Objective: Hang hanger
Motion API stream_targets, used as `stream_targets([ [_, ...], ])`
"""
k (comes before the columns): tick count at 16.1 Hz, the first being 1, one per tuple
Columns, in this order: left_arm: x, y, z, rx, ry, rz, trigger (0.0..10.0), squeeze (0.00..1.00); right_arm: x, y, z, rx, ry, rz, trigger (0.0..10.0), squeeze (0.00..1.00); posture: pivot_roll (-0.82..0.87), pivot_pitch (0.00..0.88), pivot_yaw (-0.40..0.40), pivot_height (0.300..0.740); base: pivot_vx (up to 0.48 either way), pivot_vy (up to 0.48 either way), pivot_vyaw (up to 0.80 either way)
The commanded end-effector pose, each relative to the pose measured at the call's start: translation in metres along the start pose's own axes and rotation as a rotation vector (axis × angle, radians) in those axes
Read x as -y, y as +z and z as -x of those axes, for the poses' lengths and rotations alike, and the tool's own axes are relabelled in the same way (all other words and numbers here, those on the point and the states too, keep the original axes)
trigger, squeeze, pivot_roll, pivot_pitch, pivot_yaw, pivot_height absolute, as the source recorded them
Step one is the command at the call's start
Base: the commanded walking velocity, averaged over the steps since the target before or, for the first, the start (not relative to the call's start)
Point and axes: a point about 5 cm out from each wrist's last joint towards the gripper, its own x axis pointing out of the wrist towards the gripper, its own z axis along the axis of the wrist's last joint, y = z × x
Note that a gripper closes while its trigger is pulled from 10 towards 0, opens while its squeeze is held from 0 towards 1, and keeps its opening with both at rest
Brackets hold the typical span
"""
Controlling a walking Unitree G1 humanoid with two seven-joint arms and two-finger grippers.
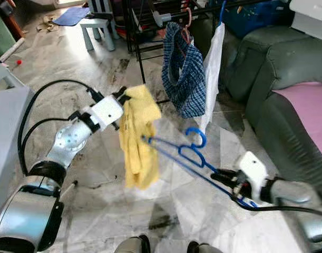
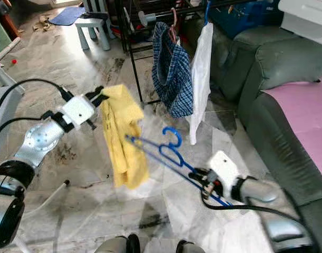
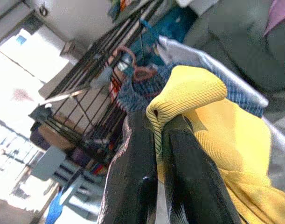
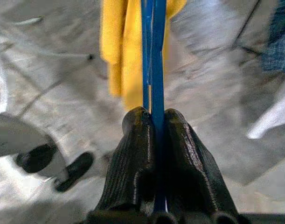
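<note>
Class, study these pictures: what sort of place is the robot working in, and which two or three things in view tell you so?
Probably a lived-in home's living room, used for drying laundry. A dark sofa stands on the robot's right, a black drying rack holds a checked garment on a hanger, and a small stool stands on the marble-tiled floor.

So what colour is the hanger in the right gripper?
Blue hanger, clearest in the left eye view.

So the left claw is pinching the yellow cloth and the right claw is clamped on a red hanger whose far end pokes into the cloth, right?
Not quite: the hanger is blue, not red, as the left eye view shows. The rest stands: the left claw pinches the yellow cloth, and the right claw is clamped on the hanger, whose far end reaches into the cloth.
</note>
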Motion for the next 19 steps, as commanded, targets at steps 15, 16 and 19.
stream_targets([
  [15, 0.002, 0.016, -0.006, 0.106, -0.101, -0.015, 10.0, 0.00, 0.001, -0.022, -0.011, 0.112, -0.241, 0.053, 10.0, 0.00, -0.07, 0.168, 0.084, 0.740, 0.000, 0.000, 0.00],
  [16, 0.002, 0.016, -0.005, 0.112, -0.122, -0.029, 10.0, 0.00, -0.003, -0.022, -0.012, 0.103, -0.195, 0.073, 10.0, 0.00, -0.07, 0.170, 0.086, 0.740, 0.000, 0.000, 0.00],
  [19, -0.002, 0.023, -0.006, 0.151, -0.181, -0.091, 10.0, 0.00, -0.015, -0.025, -0.015, 0.088, -0.118, 0.111, 10.0, 0.00, -0.06, 0.177, 0.088, 0.740, 0.000, 0.000, 0.00],
])
